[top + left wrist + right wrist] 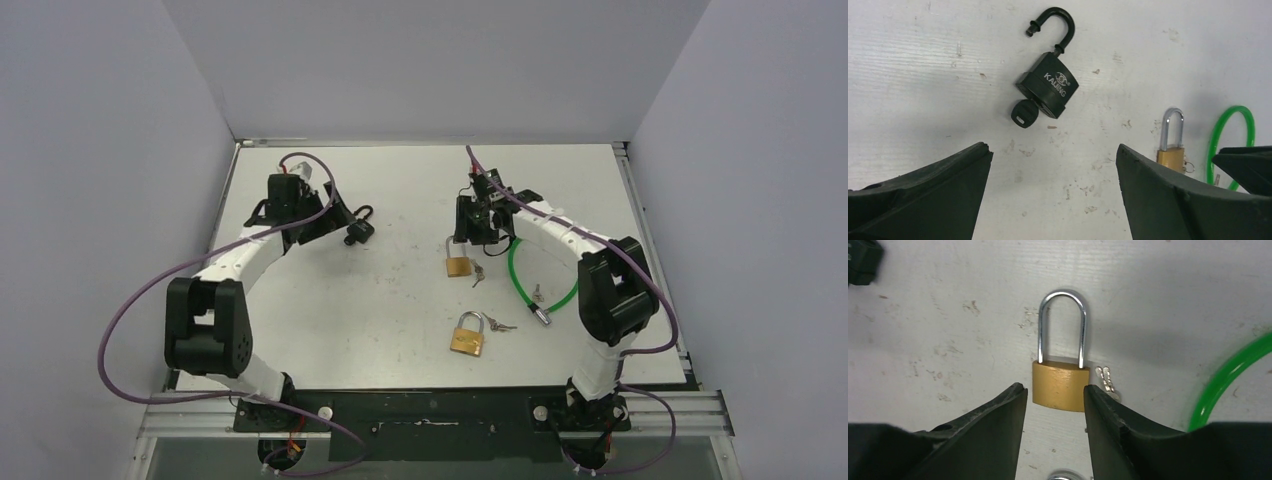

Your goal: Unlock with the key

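Table [380,320] bears black padlock [1049,85], brass padlocks [459,266], green cable [1220,379].

Looks down on a scuffed white tabletop [923,65]. Frames the scene between the left fingers [933,200], spread wide along the bottom edge and holding nothing. Finds a black padlock [1049,85] lying flat beyond them, clear of both tips, marked KAIJING in white. Shows its shackle [1060,25] standing open, one end free of the body. Shows a black-headed key [1024,115] seated in the lock's lower end. Catches, off to the right, a brass padlock [1170,150] with a silver shackle, partly hidden behind the right-hand finger, and a green cable loop [1237,106] just beside it.
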Available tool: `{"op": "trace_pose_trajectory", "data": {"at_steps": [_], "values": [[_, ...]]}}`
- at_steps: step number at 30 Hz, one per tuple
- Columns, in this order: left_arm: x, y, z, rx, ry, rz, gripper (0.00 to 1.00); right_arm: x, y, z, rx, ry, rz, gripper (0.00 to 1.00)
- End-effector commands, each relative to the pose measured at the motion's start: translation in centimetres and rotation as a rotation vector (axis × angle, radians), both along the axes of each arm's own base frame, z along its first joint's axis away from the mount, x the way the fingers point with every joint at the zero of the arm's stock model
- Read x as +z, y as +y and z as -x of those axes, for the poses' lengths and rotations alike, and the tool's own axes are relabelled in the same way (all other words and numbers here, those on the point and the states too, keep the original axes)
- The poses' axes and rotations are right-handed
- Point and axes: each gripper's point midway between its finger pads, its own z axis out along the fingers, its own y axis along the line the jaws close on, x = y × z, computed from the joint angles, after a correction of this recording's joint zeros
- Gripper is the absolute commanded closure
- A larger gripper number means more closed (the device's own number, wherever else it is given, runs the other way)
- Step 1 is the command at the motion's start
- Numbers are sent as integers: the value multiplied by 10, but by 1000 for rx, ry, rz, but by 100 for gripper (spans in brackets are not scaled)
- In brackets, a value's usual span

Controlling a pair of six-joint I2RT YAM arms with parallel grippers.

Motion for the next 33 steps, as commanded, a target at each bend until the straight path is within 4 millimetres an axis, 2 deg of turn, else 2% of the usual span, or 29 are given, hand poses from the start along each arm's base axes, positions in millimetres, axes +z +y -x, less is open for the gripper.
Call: {"op": "trace_pose_trajectory", "data": {"at_steps": [1,3,6,15,24,33], "values": [[33,-4,9,-14,-93,49,8,-18,-33,8,-40,32,172,52],[39,-7,16,-17,-103,69,7,-23,-43,12,-17,62,211,49],[42,-10,26,-22,-105,94,8,-28,-53,17,1,89,235,49],[49,-16,41,-46,-128,137,11,-49,-46,34,77,158,222,55],[49,-19,44,-33,-134,174,12,-68,-44,45,101,208,240,65],[47,-19,44,-22,-135,182,13,-77,-45,41,91,186,276,78]]}}
